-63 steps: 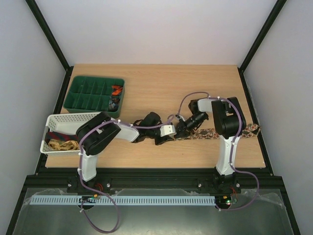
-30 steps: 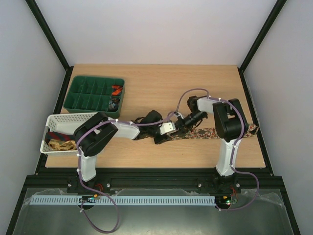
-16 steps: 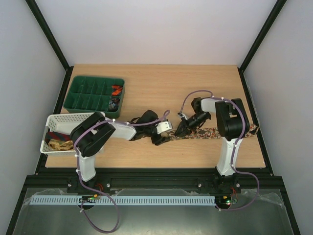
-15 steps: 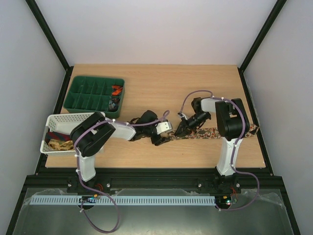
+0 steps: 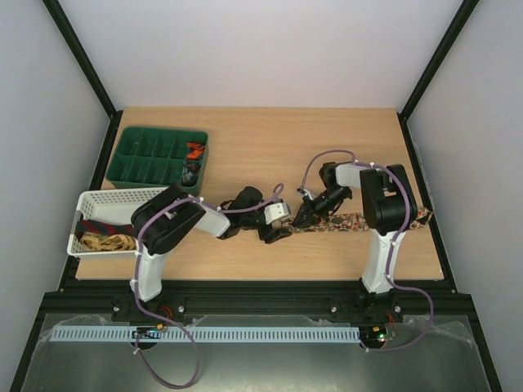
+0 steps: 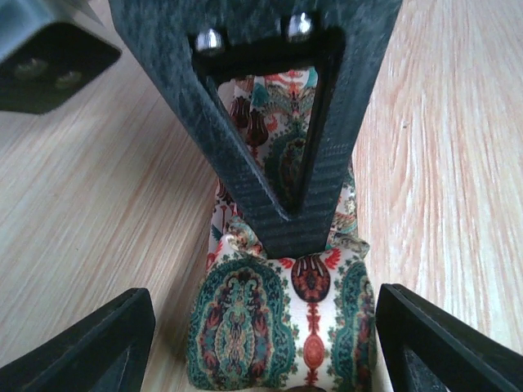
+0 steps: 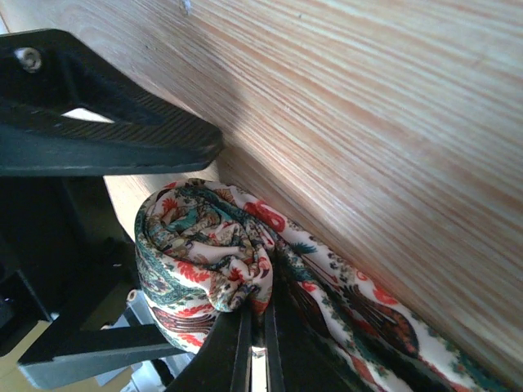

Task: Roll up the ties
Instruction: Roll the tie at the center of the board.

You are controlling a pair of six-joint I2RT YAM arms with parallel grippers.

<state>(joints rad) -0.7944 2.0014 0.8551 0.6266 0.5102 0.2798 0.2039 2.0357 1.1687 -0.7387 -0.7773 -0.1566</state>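
Note:
A floral-patterned tie [image 5: 368,220] lies as a long strip across the right of the table. Its left end is wound into a small coil [image 6: 278,318]. My left gripper [image 6: 265,322] is open, one finger on each side of the coil and clear of the fabric; from above it is at the table's middle [image 5: 276,231]. My right gripper [image 7: 253,355] is shut on the tie at the coil [image 7: 204,245]. In the left wrist view its black fingers [image 6: 278,188] press down into the roll from the far side. In the top view the right gripper [image 5: 304,218] meets the left one.
A green divided tray [image 5: 139,159] with small rolled ties [image 5: 194,151] in its right cells sits at the back left. In front of it stands a white basket [image 5: 90,200] holding a gold-patterned tie [image 5: 106,242] and a maroon one [image 5: 94,214]. The strip's far end reaches the table's right edge [image 5: 426,214].
My left gripper's jaws have spread apart around the coil, and the left arm has shifted slightly right. The right gripper stays shut on the tie, hardly moved.

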